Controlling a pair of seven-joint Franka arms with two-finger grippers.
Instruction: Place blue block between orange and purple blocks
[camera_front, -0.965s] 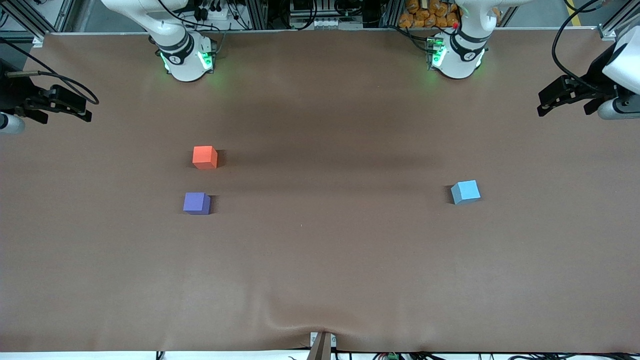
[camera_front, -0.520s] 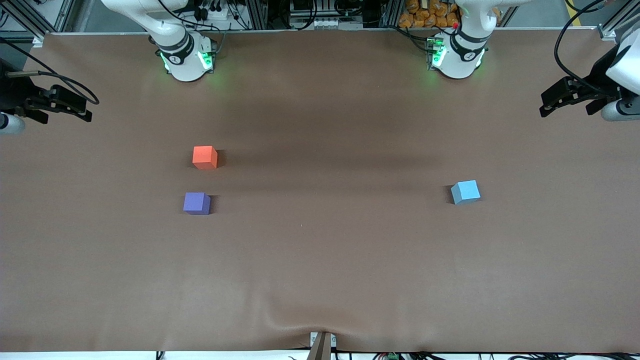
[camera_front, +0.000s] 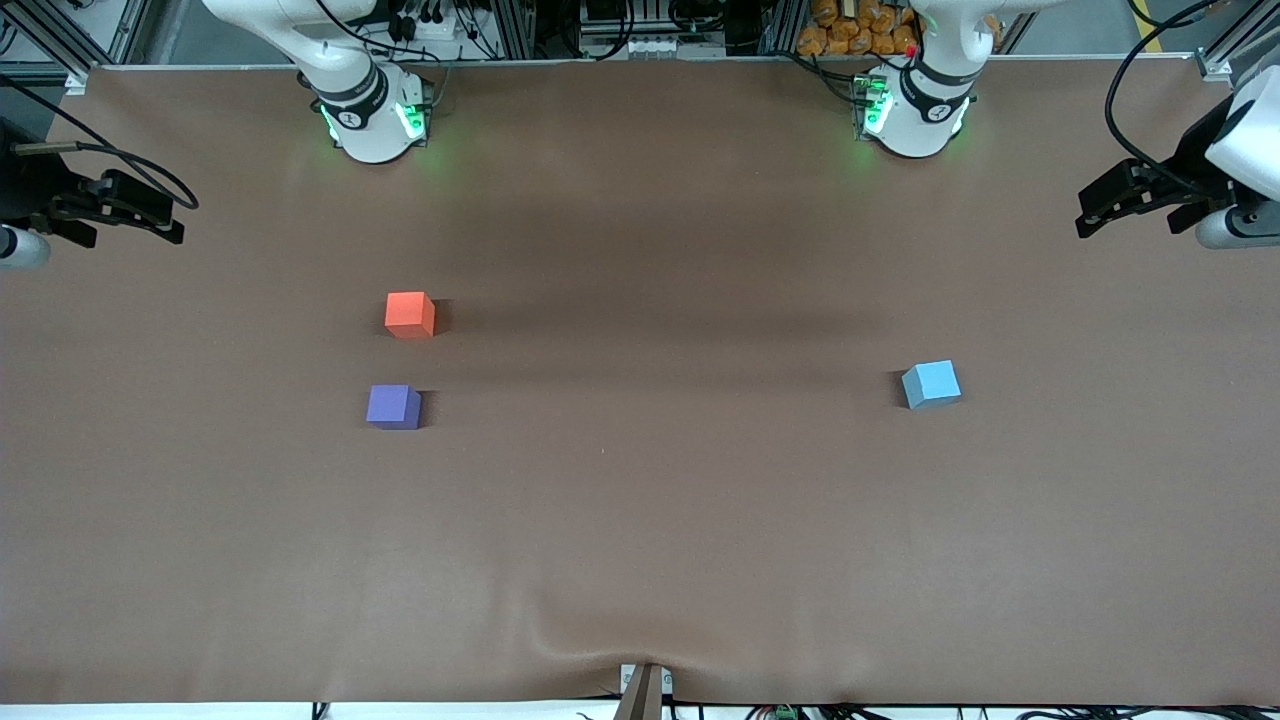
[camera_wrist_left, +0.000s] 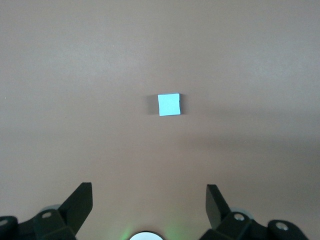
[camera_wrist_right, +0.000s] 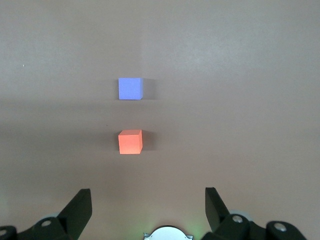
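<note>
The sky-blue block (camera_front: 931, 384) sits on the brown table toward the left arm's end; it also shows in the left wrist view (camera_wrist_left: 169, 104). The orange block (camera_front: 409, 314) and the purple block (camera_front: 392, 407) sit toward the right arm's end with a small gap between them, the purple one nearer the front camera. Both show in the right wrist view, orange (camera_wrist_right: 130, 141) and purple (camera_wrist_right: 130, 89). My left gripper (camera_front: 1090, 212) hangs open and empty over the table's edge at the left arm's end. My right gripper (camera_front: 165, 215) waits open and empty over the table's edge at the right arm's end.
The brown table cover (camera_front: 640, 520) has a wrinkle at its front edge by a small bracket (camera_front: 645, 690). The two arm bases (camera_front: 375, 115) (camera_front: 915, 110) stand along the table's edge farthest from the front camera.
My left gripper has barely moved at the table's edge. The blocks and the right arm have not moved.
</note>
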